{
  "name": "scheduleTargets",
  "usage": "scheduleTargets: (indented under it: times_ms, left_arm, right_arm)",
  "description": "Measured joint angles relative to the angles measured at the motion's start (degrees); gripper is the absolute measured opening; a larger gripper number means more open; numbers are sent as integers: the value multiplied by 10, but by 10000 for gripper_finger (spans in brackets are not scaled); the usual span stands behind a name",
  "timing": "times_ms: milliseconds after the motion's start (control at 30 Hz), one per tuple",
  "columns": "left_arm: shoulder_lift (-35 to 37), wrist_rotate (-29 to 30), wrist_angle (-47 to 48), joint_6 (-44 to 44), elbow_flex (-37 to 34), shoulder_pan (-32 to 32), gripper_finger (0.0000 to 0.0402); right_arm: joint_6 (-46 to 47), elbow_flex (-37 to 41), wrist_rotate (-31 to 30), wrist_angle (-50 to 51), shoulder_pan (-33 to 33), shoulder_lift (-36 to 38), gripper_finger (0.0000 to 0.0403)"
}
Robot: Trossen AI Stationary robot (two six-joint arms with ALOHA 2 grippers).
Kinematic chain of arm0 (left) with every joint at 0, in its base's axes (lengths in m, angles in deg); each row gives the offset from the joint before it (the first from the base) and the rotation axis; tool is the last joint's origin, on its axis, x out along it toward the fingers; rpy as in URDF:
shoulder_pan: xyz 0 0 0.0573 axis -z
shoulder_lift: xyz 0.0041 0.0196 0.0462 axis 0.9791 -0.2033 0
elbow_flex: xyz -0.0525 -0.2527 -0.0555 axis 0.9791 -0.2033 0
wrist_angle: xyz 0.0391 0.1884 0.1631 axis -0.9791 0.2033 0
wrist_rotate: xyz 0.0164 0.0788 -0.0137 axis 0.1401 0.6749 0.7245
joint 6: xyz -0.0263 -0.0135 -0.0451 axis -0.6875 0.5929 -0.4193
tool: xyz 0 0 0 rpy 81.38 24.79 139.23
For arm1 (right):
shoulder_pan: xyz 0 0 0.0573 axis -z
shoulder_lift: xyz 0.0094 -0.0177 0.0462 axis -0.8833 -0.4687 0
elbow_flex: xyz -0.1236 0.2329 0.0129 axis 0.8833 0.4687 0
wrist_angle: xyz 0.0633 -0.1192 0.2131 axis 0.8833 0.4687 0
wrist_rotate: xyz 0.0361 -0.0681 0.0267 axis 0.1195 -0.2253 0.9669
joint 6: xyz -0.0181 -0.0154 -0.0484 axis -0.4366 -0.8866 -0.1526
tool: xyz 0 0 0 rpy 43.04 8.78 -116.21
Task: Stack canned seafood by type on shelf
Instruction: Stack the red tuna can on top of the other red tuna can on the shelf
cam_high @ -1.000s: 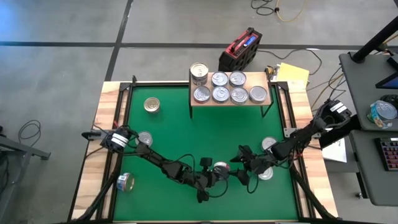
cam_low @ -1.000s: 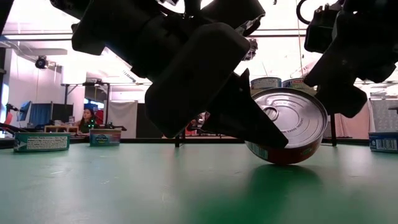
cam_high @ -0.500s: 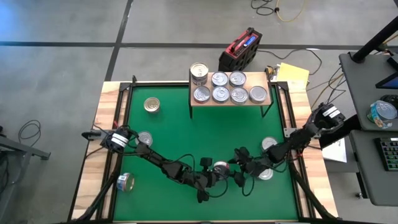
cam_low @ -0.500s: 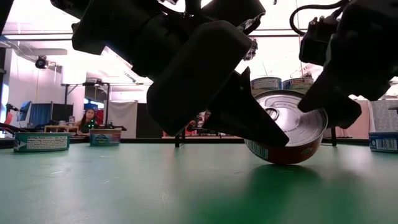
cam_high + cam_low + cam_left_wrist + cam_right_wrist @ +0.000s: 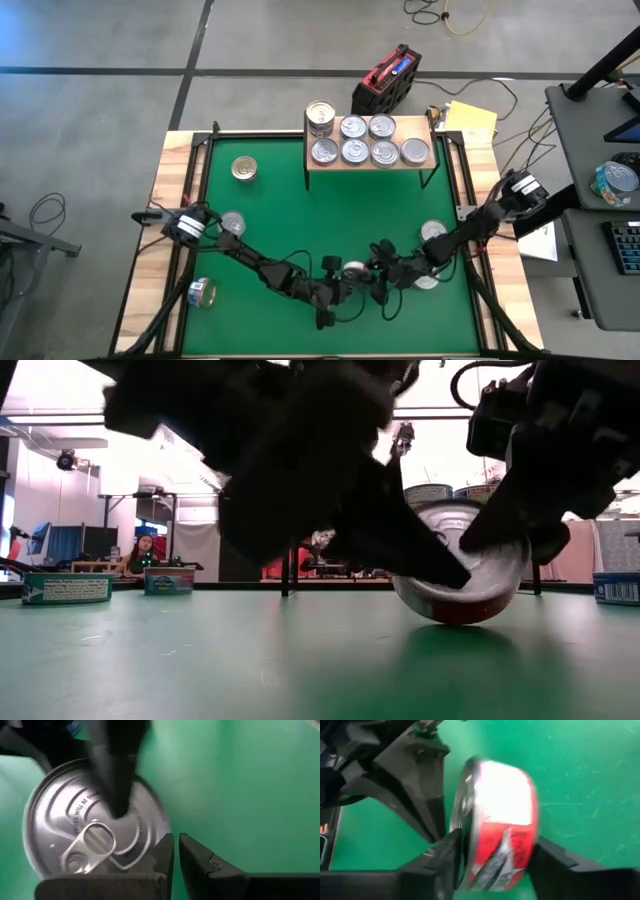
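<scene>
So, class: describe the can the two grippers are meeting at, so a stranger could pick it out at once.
Start at the green mat and go to just nearer than its middle, opposite the shelf. Between the left gripper and the right gripper is a can. It is tipped on edge, with a red label.

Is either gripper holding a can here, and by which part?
The right gripper straddles the tilted red-labelled can, one finger on its lid, one on its base. The left gripper is shut, holding nothing.
</scene>
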Motion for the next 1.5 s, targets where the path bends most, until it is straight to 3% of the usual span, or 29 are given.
scheduleTargets:
  times_ms: [100, 267, 567, 700, 833, 1067, 1267, 1500]
  left_arm:
    - [12, 0, 0, 5, 0, 6, 30]
    - [40, 31, 27, 25, 0, 16, 73]
    - [134, 239, 156, 41, -10, 64, 130]
    - [185, 246, 128, 56, -54, 70, 142]
    - [238, 251, 51, 59, -128, 68, 146]
    - [317, 251, -221, 68, -277, 60, 147]
    - [328, 240, -403, 69, -369, 47, 155]
    - [320, 233, -470, 65, -404, 18, 185]
  right_arm:
    - [-11, 0, 0, 13, 0, 16, 127]
    - [-28, 0, -1, 29, 0, 47, 130]
    - [-64, 1, -23, 55, 9, 122, 130]
    - [-94, 4, -45, 38, 23, 141, 130]
    - [-146, 19, -54, -41, 34, 142, 130]
    - [-243, 26, -63, -124, 53, 121, 130]
    - [-287, 31, -62, -170, 77, 117, 130]
    - [-313, 35, 53, -237, 138, 114, 130]
